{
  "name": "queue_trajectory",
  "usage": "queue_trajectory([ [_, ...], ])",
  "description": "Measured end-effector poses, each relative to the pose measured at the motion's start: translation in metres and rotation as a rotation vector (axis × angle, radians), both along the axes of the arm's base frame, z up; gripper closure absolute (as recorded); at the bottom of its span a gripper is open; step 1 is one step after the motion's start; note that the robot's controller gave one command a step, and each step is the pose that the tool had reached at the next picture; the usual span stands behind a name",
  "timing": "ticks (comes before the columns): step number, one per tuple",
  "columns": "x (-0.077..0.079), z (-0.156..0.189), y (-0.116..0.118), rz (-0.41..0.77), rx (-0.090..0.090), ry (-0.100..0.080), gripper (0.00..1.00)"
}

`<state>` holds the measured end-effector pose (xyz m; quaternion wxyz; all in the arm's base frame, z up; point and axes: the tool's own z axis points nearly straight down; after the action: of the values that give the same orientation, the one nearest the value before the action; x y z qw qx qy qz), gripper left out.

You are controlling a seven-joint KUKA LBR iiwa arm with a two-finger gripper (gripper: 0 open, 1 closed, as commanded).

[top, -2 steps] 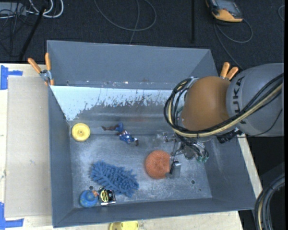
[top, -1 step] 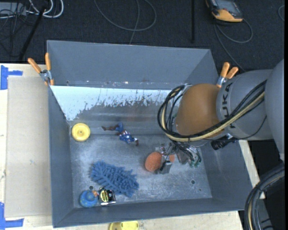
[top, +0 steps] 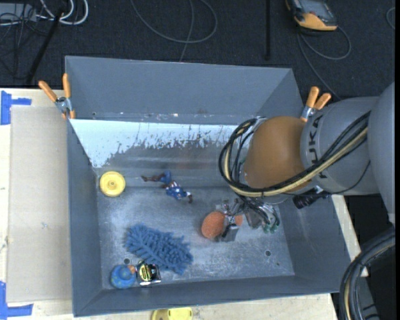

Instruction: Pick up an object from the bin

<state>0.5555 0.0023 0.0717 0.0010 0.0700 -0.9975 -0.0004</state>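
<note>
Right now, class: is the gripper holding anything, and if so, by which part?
It cannot be told: the gripper is close against one side of the orange ball, but no clear hold shows.

Grey bin (top: 80,199); yel disc (top: 112,184); blue shaggy cloth (top: 159,247); orange-brn ball (top: 212,226); yel/blk tape measure (top: 147,273).

Arm (top: 357,169): grey, rounded housing with dark lettering. Orange-brown cover (top: 273,153) caps the wrist. Black and yellow cables (top: 228,162) loop around the cover.
</note>
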Motion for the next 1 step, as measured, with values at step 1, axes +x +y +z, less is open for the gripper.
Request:
queue_trajectory([
  [1,-0.0013,0.1191,-0.0045,0.006,0.0,-0.003,1.0],
])
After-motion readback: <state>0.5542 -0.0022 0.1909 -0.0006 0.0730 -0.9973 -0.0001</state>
